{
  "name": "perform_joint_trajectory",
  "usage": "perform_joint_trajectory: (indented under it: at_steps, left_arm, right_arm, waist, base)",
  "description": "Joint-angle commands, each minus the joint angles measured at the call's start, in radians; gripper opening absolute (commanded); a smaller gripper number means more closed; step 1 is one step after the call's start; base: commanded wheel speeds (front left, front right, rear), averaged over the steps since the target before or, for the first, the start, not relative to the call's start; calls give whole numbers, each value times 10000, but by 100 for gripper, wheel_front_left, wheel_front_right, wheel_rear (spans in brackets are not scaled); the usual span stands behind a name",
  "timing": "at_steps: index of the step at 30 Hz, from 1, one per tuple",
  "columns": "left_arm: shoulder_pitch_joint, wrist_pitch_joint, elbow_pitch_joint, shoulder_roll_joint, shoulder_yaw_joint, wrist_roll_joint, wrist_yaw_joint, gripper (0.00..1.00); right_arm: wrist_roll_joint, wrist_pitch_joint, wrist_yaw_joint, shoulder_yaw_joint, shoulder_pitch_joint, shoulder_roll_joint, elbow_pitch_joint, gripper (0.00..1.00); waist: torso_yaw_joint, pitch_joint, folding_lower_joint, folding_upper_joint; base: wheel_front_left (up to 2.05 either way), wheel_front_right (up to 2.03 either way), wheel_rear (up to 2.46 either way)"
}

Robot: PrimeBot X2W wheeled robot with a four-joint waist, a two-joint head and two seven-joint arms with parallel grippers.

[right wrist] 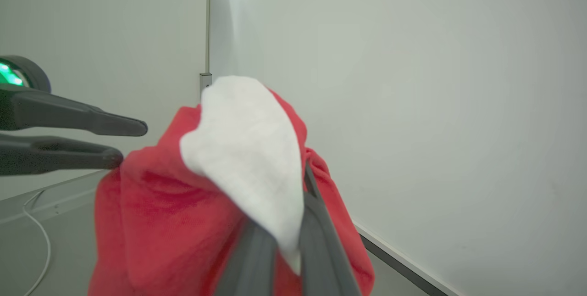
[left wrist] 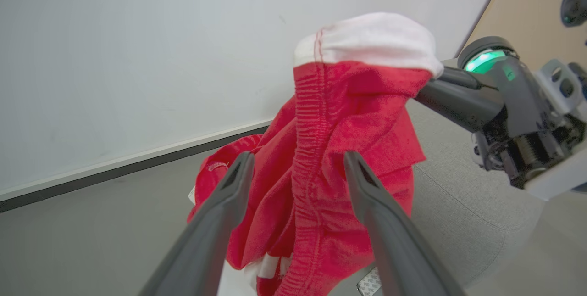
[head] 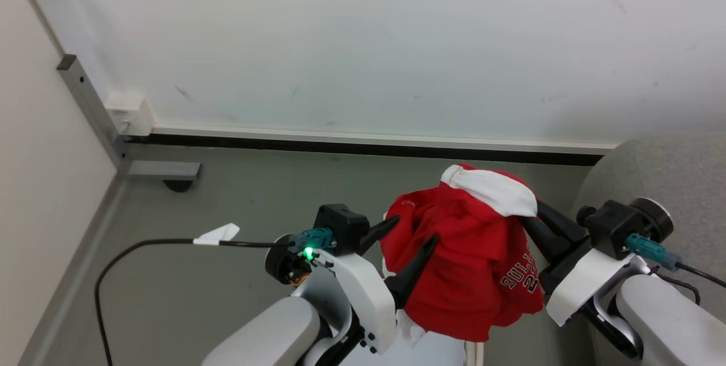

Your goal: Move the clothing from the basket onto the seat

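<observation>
The clothing is up in the air in the head view, hanging bunched between our two arms, above the floor and just left of the seat. Our right gripper has it pinched at the white trim on top, which is why it drapes down like a sack with the lettering turned sideways. Our left gripper sits with jaws apart at the red folds, not clamped on anything.

Left wrist view: our fingers are spread wide, the side seam runs between them and the seat is behind. We reckon we're not taking a second hold, so it stays bunched instead of spreading out.

Right wrist view: our fingers are closed tight on the white trim and seem to be carrying all the weight.
</observation>
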Motion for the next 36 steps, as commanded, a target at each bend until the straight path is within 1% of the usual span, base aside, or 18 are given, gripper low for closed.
perform_joint_trajectory:
  at_steps: [1,16,22,25,29,36]
  left_arm:
    - [117,-23,-46,39,31,36,22,100]
    - [-18,-218,-386,-110,-142,143,62,100]
    - [-64,-260,-480,-232,-233,173,48,100]
    - [-95,-258,-509,-254,-291,209,54,100]
    - [-153,-212,-621,-260,-357,264,90,100]
    - [-659,-66,-864,-283,-482,523,109,100]
  right_arm:
    - [-38,-6,-25,-105,93,-124,-70,0]
    - [-340,-7,-25,-1652,402,-1115,-744,0]
    - [-415,-6,-25,-2095,637,-1317,-1036,0]
    - [-265,-7,-25,-2347,798,-1317,-1200,0]
    - [-201,-7,-25,-2617,904,-1415,-1437,0]
    - [-433,-7,-25,-3524,571,-1451,-1529,0]
  waist:
    - [-262,54,0,0]
    - [-2378,340,0,0]
    - [-3067,365,0,0]
    - [-3254,397,0,0]
    - [-3324,549,0,0]
    - [-2986,1491,0,0]
  base:
    - [0,0,0]
    - [0,0,0]
    - [0,0,0]
    - [0,0,0]
    - [0,0,0]
    - [0,0,0]
